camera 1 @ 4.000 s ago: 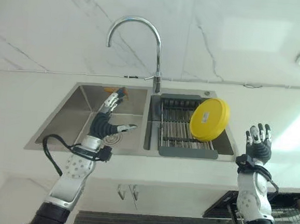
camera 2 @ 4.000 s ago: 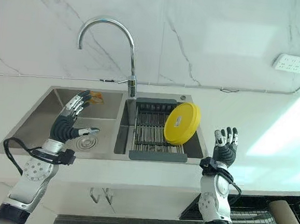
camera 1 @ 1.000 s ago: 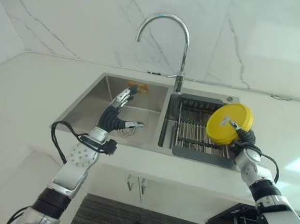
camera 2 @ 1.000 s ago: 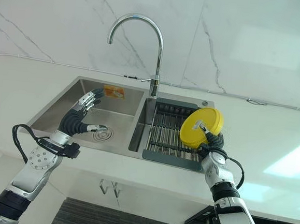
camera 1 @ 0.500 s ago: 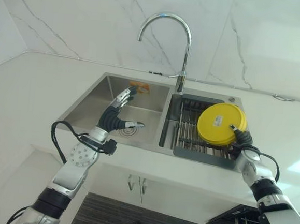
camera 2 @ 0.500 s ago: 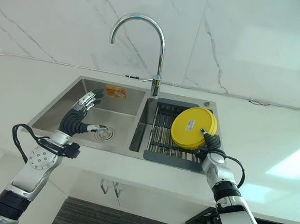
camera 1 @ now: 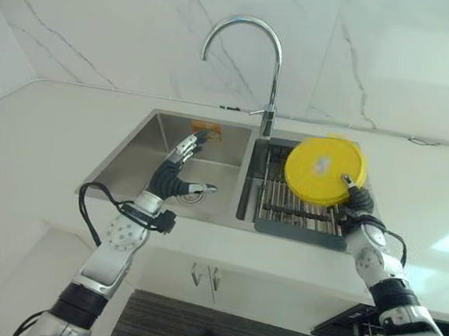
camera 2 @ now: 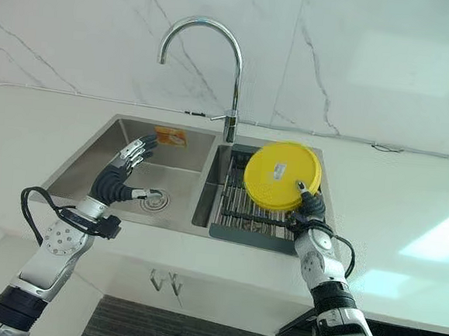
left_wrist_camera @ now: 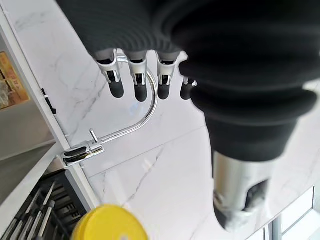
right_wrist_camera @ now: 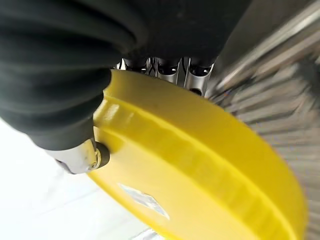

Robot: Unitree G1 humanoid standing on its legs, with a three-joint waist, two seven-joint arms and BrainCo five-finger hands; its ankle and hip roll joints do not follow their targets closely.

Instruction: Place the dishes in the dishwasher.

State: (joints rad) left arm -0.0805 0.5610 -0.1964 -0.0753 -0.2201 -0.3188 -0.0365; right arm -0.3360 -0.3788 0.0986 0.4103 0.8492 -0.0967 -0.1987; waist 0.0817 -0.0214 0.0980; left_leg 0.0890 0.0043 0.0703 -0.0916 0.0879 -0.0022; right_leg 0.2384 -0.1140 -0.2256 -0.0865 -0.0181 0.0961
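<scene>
A round yellow plate (camera 1: 321, 170) is held tilted above the dark dish rack (camera 1: 291, 214) in the sink's right basin. My right hand (camera 1: 358, 203) is shut on the plate's lower right rim. In the right wrist view the thumb (right_wrist_camera: 85, 155) presses one face of the plate (right_wrist_camera: 200, 175) and the fingers (right_wrist_camera: 172, 67) curl behind it. My left hand (camera 1: 169, 175) hovers open over the left basin (camera 1: 127, 172), holding nothing, with its fingers (left_wrist_camera: 137, 87) straight in the left wrist view.
A tall curved chrome faucet (camera 1: 272, 71) rises behind the divider between the two basins, close to the plate's upper left. White counter (camera 1: 48, 131) surrounds the sink, with a marble wall behind. An orange sticker (camera 1: 206, 129) marks the left basin's back wall.
My right hand came in from the counter at the right and closed on the plate. Over the last second the plate rose out of the rack and moved left. The left hand stayed put.
</scene>
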